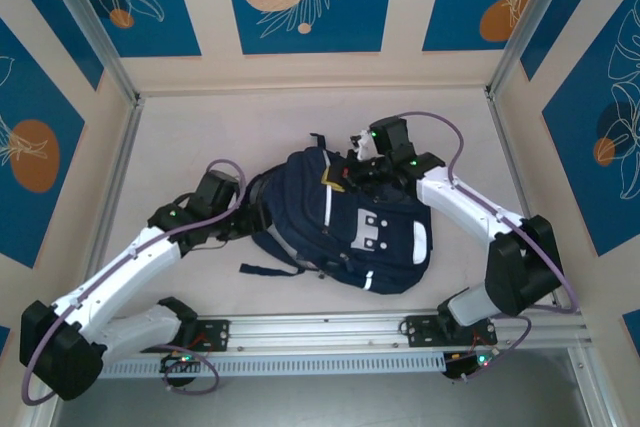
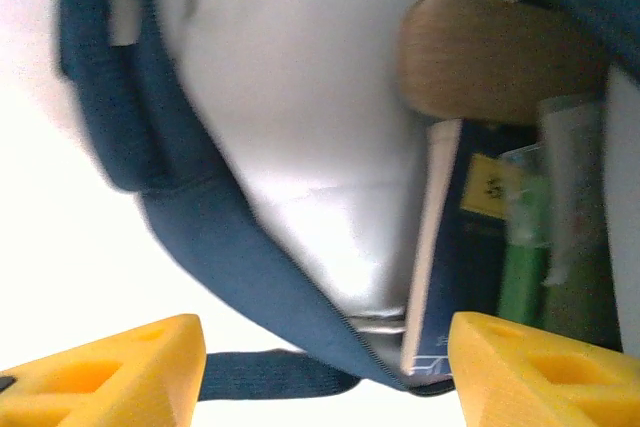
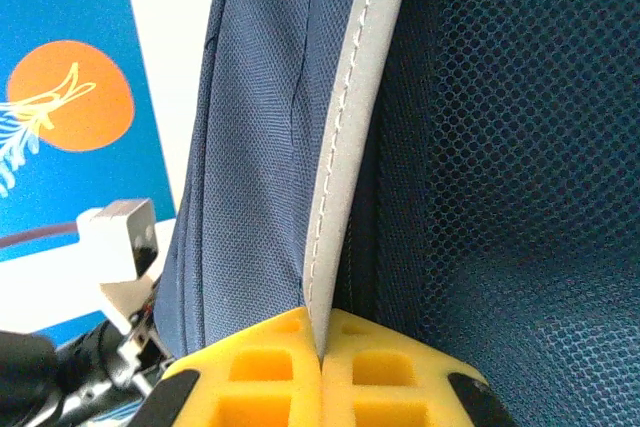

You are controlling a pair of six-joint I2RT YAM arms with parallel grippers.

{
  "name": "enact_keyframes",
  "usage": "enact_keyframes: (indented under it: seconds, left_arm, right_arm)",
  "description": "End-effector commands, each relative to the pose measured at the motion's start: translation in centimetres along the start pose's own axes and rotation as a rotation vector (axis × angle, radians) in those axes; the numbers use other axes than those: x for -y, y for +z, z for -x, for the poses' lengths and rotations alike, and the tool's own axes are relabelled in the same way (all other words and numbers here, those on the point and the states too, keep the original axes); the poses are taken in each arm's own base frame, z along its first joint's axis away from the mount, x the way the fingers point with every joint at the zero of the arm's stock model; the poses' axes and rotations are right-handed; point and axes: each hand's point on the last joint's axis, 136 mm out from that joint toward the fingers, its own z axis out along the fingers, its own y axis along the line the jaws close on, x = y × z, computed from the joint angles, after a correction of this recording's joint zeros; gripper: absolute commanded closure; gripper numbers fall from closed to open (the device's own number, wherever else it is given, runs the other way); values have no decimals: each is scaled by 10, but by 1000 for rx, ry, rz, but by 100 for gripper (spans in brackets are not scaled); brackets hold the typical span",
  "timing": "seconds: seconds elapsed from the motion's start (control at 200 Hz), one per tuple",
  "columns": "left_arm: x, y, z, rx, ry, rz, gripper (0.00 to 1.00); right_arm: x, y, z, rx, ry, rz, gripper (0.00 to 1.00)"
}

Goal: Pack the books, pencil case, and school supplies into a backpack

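Observation:
The navy backpack (image 1: 350,222) lies in the middle of the table with its mouth toward the left. My right gripper (image 3: 322,347) is shut on the backpack's grey-white piped edge (image 3: 345,147), at its far top (image 1: 355,169). My left gripper (image 2: 325,377) is open at the mouth, its yellow fingers (image 2: 110,377) wide apart with the backpack's navy rim (image 2: 300,317) and a strap running between them. Inside, against the silver lining (image 2: 300,117), a navy book (image 2: 460,257) stands on edge. Above it sits a rounded tan-pink end that looks like the pencil case (image 2: 490,57). The school supplies I cannot make out.
Something green (image 2: 525,267) and a pale strip stand beside the book inside the bag. A navy strap (image 1: 265,269) trails from the backpack toward the near rail (image 1: 320,332). Patterned walls enclose the table on three sides.

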Motion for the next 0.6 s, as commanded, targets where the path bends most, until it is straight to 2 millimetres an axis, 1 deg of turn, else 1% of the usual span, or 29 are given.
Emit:
enact_keyframes:
  seconds: [0.0, 0.055, 0.11, 0.17, 0.245, 0.295, 0.31, 0.36, 0.4, 0.44, 0.505, 0.595]
  left_arm:
    - [-31, -14, 1, 50, 3, 135, 38]
    - [-37, -17, 1, 62, -3, 159, 39]
    - [-41, -17, -1, 61, -1, 168, 41]
    - [-44, -16, -4, 45, 4, 181, 43]
    - [-41, -14, -5, 30, 17, 163, 48]
    - [-31, -10, -6, 14, 35, 115, 50]
    - [-28, -9, -6, 9, 39, 99, 50]
    - [-13, -4, -8, -18, 58, 30, 50]
    - [-5, 0, -11, -44, 68, -5, 50]
    - [3, 4, -14, -67, 88, -34, 50]
    - [13, 9, -23, -97, 138, -56, 50]
    - [27, 17, -43, -133, 244, -61, 46]
  right_arm:
    - [0, -11, 34, 204, -8, -119, 100]
    - [12, -19, 39, 259, 21, -195, 100]
    - [29, -34, 43, 331, 78, -287, 100]
    - [40, -46, 46, 394, 114, -323, 100]
    - [45, -47, 47, 391, 137, -288, 100]
    - [45, -42, 44, 359, 149, -268, 100]
    - [45, -39, 44, 347, 145, -260, 96]
    - [39, -28, 41, 292, 115, -223, 75]
    - [34, -22, 38, 249, 87, -221, 64]
    - [29, -20, 35, 225, 43, -246, 58]
    - [24, -21, 29, 208, -45, -328, 52]
    - [29, -30, 21, 190, -113, -470, 47]
